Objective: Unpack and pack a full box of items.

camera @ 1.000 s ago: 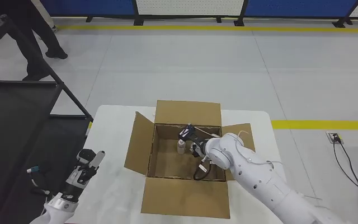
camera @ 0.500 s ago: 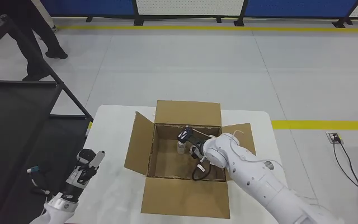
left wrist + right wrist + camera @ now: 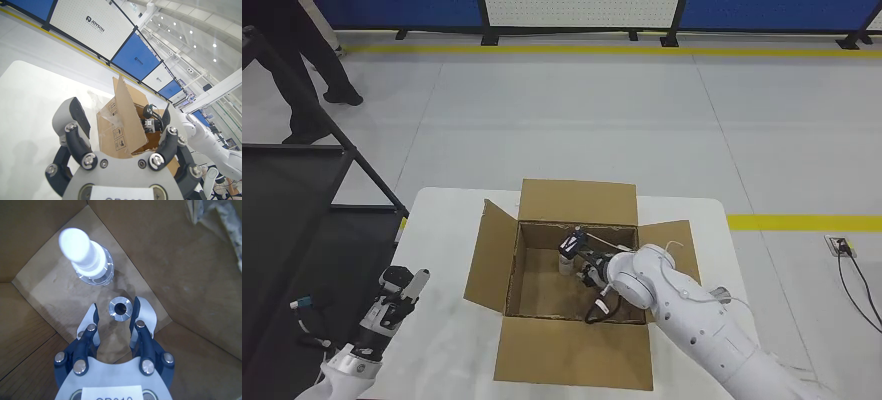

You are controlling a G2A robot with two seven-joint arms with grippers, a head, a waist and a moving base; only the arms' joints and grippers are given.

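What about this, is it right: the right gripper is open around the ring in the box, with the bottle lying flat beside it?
Not quite: the bottle stands upright, cap up, as the right wrist view shows. The right gripper is open around the ring in the box, with the bottle beside it.

White worktop (image 3: 442, 300) on pale grey floor (image 3: 572, 110). Far off, yellow line (image 3: 542, 48) below blue and white wall panels (image 3: 136, 60). At left, black frame (image 3: 292, 147). Overhead, white ceiling (image 3: 189, 17) with spot lights (image 3: 194, 46).
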